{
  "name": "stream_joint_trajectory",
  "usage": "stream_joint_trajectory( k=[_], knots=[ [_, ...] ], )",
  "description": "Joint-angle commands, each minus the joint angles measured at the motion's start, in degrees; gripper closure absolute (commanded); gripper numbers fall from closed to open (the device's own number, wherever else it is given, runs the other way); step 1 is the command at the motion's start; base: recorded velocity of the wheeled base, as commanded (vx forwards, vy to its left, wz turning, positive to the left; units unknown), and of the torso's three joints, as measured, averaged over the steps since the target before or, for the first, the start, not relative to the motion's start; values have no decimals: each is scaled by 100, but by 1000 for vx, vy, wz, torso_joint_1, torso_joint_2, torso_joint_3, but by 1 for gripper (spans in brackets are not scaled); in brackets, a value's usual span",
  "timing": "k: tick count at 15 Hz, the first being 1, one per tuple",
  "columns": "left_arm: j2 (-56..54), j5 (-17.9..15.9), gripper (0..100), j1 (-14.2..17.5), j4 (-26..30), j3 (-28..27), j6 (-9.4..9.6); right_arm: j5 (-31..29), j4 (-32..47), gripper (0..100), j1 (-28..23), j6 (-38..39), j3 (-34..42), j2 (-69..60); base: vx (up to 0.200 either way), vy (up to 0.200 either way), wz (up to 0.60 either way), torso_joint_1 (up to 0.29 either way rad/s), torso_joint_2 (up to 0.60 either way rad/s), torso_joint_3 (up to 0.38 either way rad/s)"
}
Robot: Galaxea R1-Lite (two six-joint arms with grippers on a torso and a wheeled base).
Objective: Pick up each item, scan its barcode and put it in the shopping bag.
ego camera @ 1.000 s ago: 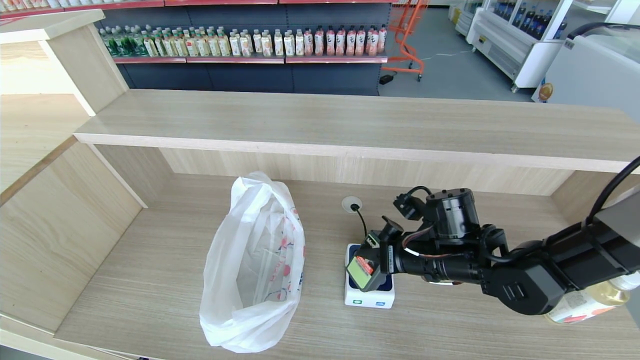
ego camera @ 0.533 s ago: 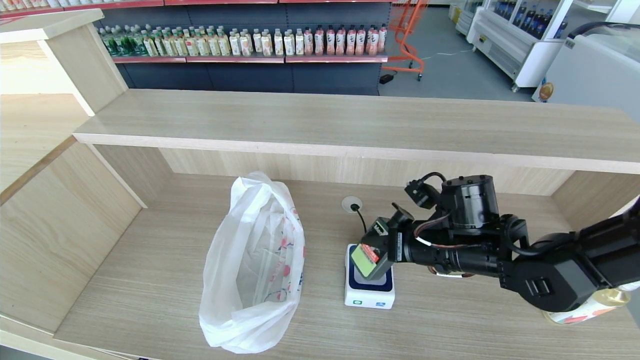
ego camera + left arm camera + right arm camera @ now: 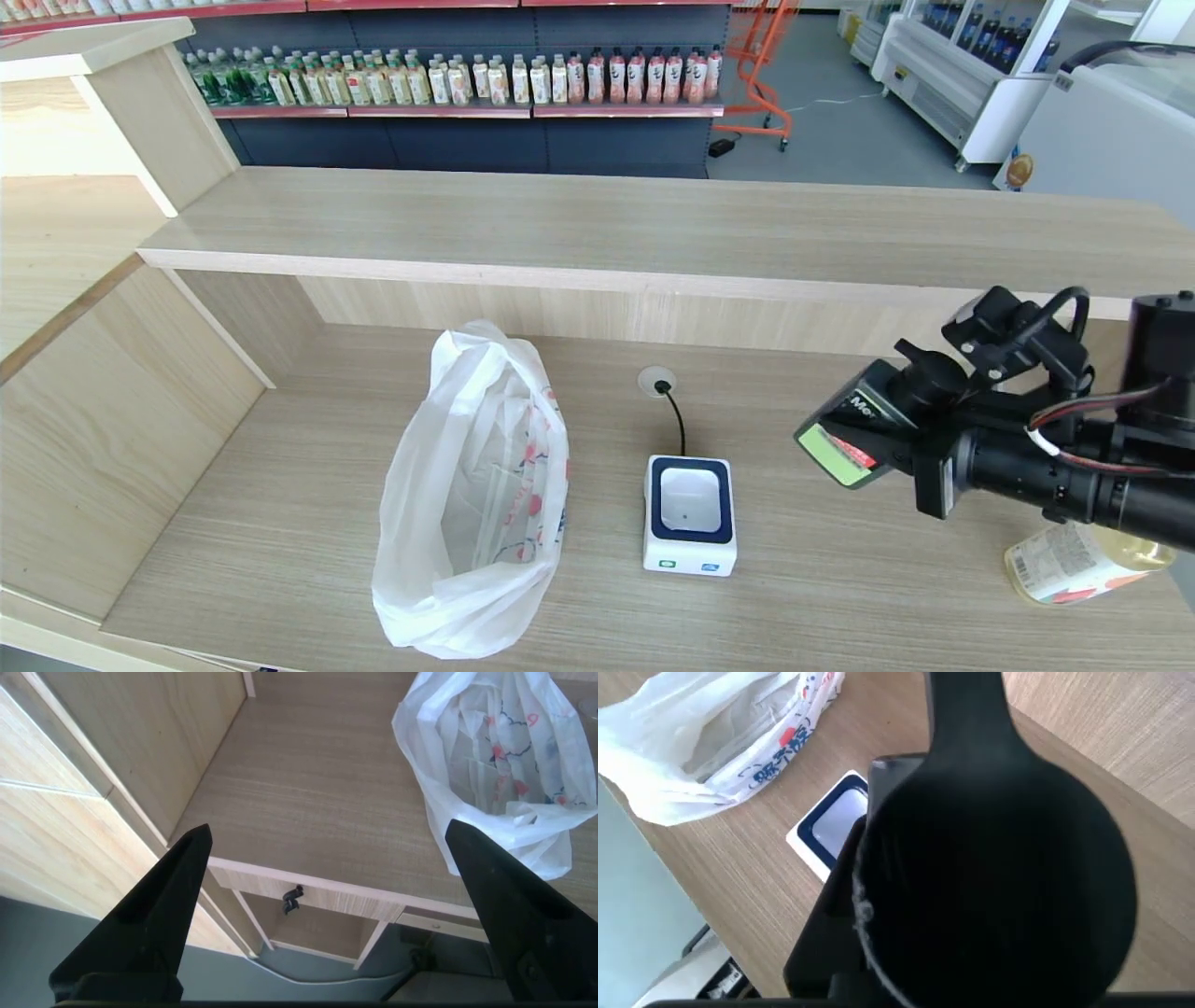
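The right gripper [image 3: 845, 439] covers part of the pack [image 3: 837, 455] it grips. One green and red face shows, its print too small to read. Under the right arm, behind that gripper, a bottle [image 3: 1074, 560] is half hidden. In the right wrist view a dark round shape [image 3: 999, 877] close to the lens hides part of the scanner [image 3: 827, 826]. The left gripper [image 3: 329, 833] has spread fingers that run off the picture's edge, and the bag [image 3: 505, 775] beyond them is cut off.

Head camera looks forward and down over the worktop [image 3: 280, 523]. Left wrist camera looks down from beyond its near edge; right wrist camera hangs close above. All share the bag [image 3: 476, 485].
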Motion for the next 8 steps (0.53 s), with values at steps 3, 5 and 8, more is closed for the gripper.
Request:
stream_joint_trajectory(
  k=[3,5,8],
  knots=[
    [-1,1,0,0,1,0,2,-7,67,100,265,579,979,-1296,0,0,0,0,0,0],
    [-1,1,0,0,1,0,20,-25,700,100,318,798,909,-1744,0,0,0,0,0,0],
    [-1,1,0,0,1,0,11,-7,1368,100,335,1027,575,-1972,0,0,0,0,0,0]
  ],
)
